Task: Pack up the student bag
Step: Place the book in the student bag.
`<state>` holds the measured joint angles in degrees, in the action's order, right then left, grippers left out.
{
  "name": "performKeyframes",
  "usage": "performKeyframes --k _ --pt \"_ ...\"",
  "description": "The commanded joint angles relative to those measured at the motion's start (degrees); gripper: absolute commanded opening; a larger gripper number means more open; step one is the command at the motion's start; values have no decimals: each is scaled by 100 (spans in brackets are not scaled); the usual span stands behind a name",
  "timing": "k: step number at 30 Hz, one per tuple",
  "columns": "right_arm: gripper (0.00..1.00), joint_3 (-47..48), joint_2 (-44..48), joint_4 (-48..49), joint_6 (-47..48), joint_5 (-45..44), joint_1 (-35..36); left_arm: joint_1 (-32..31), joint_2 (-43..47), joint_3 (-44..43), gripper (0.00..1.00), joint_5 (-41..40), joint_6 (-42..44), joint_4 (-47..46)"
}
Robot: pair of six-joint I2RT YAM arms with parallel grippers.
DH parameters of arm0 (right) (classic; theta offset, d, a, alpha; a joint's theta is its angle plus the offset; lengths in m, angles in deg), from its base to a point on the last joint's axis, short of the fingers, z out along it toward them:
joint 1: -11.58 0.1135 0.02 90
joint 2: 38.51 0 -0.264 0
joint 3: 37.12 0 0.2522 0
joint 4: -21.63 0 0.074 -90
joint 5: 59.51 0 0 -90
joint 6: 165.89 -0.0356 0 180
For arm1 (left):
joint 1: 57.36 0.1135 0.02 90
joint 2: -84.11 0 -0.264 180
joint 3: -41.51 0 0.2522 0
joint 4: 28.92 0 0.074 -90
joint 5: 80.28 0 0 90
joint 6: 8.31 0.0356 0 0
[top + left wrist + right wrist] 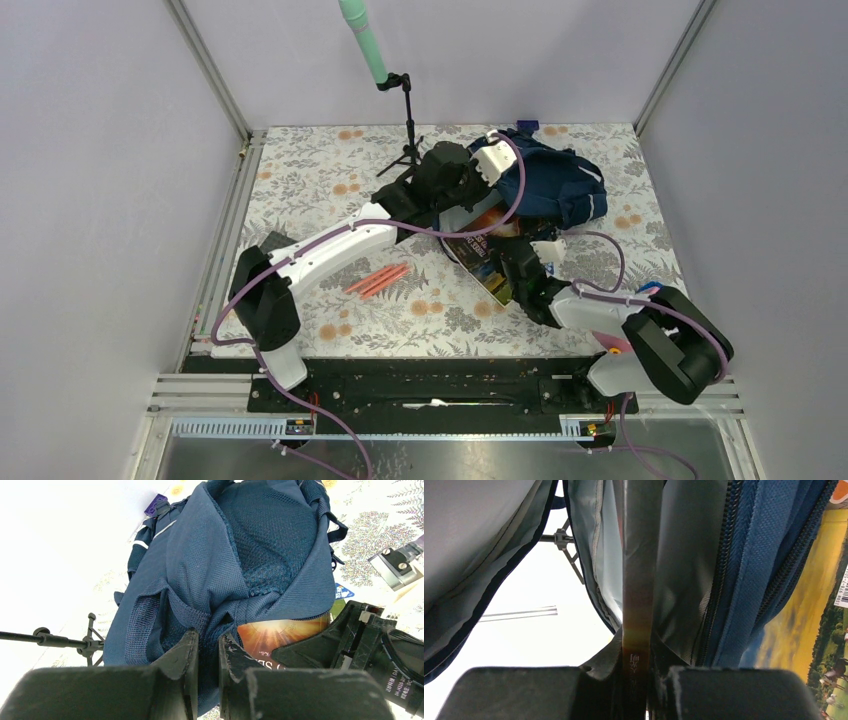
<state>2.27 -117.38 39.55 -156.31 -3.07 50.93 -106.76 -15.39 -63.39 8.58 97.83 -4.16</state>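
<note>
Top view: bag [560, 185] lies at the far right of the floral table [320, 190], mouth toward the arms. Left gripper [476, 186] is at the bag's near-left edge. Right gripper [520, 262] is on the book [487, 258], which lies at the bag's mouth with its far end under the fabric. Red sticks [378, 280] lie left of the book, well apart from it. Tripod [405, 150] stands just left of the left gripper.

Left wrist: left gripper [207, 647] is clenched on a fold of the bag [240, 555]. The book [280, 632] shows under the bag's rim, with the right gripper [350, 640] against it.

Right wrist: right gripper [639, 677] is clamped on the book's thin dark edge [639, 580], inside the bag's opening between grey lining and the blue zipper [744, 580]. A landscape cover with a barcode [809, 610] is at the right; can't tell if it belongs to the same book.
</note>
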Motion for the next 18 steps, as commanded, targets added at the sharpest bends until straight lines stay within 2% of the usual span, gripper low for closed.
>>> performKeyframes --k 1,5,10,18 --pt "0 155 518 -231 -116 153 208 -63 123 -414 0 137 -131 -735" --pt "0 156 826 -494 -231 230 402 -68 111 -422 0 132 -129 -765" --pt "0 86 549 -269 -374 158 421 -60 115 -446 0 137 -154 -773" --pt "0 170 254 -162 -35 -1373 207 -61 191 -370 0 226 -140 -732"
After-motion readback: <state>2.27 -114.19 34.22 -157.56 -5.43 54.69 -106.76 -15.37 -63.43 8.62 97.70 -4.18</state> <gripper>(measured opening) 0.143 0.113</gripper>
